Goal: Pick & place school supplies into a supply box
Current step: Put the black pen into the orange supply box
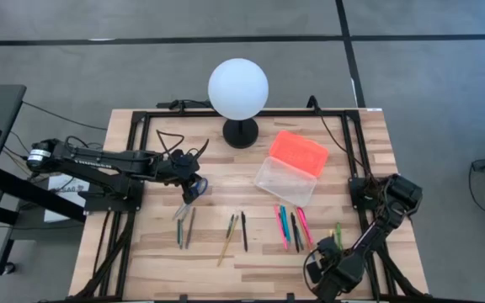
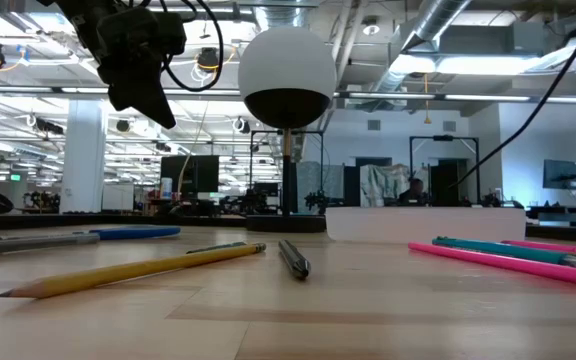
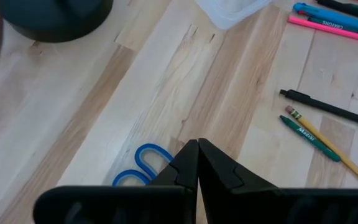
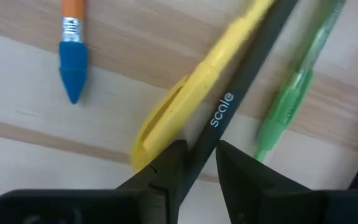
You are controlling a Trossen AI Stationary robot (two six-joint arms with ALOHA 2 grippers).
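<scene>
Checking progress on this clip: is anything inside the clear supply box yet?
No; in the high view the supply box shows only bare clear plastic, its orange lid open behind it.

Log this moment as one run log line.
left hand: shut, above blue-handled scissors | right hand: around black pen, on table | supply box: open

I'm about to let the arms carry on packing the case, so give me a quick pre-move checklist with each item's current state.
1. Supply box open, orange lid flipped back: ok.
2. Right gripper fingers astride the black pen: ok.
3. Pen lifted off the table: not yet.
4. Yellow pen and green pen crowd that grip: not ok.
5. Left gripper shut, empty above the scissors: ok.
</scene>
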